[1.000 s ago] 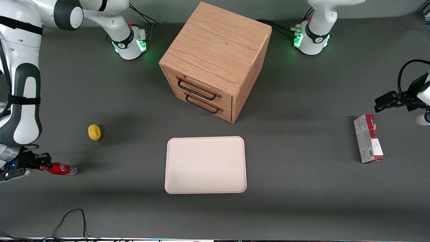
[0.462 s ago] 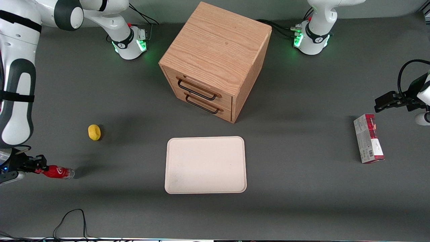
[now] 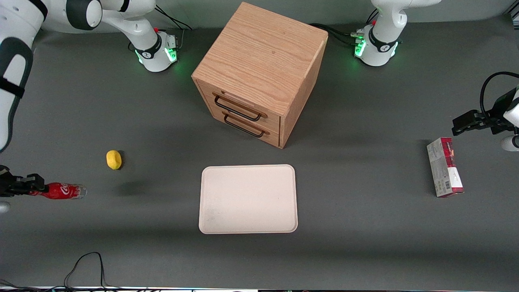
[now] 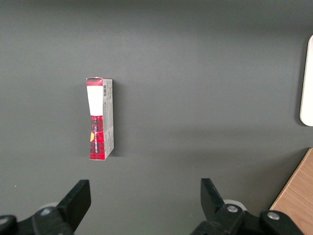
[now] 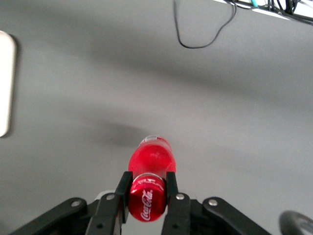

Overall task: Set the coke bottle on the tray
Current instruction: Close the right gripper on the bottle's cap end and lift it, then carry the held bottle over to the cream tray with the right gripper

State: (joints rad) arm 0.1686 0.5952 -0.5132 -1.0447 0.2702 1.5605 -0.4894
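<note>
Your claw [image 3: 30,187] sits at the working arm's end of the surface [image 3: 365,227], clenched on the coke bottle [image 3: 61,191]. In the right wrist view the two fingers [image 5: 171,183] press on either side of the bottle's red cap, a narrow, firm part that the pads can span. The bottle hangs roughly upright in the grip, cap toward the claw and clear base pointing down. Its shadow falls on the surface apart from the bottle itself, which suggests that the bottle is carried clear of the surface rather than resting on it.

The tray lies flat, well apart from the bottle, nearer the front camera than the wooden drawer cabinet [image 3: 259,73]. Its whole face is bare, so any spot inside the low rim would probably serve. A small yellow object [image 3: 114,159] rests near the bottle, a little farther from the front camera, and appears to lie off the direct line to the tray. A red-and-grey carton [image 3: 444,167] lies toward the parked arm's end and plays no part.

The grasp looks complete; you have yet to carry the bottle across and set it down.
</note>
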